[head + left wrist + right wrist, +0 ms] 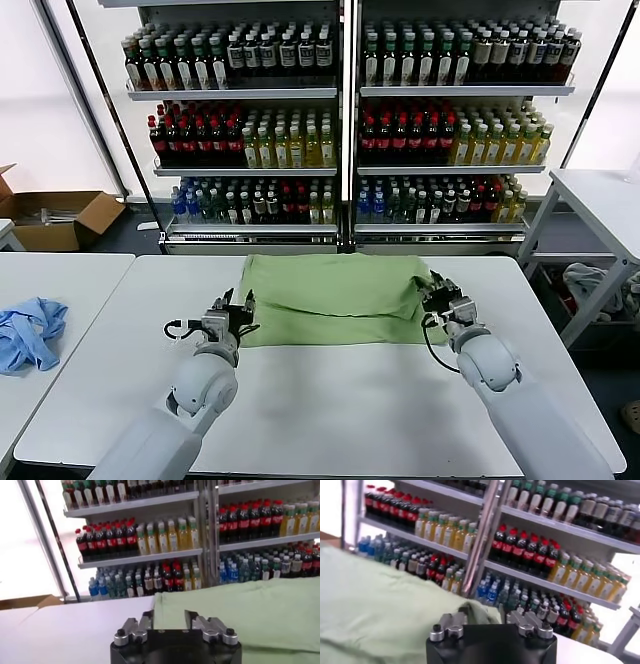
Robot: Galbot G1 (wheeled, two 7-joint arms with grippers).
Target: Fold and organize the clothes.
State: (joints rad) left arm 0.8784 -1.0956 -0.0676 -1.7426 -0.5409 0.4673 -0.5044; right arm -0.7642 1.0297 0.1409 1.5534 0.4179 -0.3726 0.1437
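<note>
No readable text anywhere right now. The bottles (240, 140) on the shelves (340, 92) carry labels, but none can be made out in any view (only bands of red, yellow and blue). The green shirt (335, 298) on the table (340, 400) shows no print or lettering either.

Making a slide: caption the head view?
Both grippers, left and right, flank a folded green shirt on the table.
</note>
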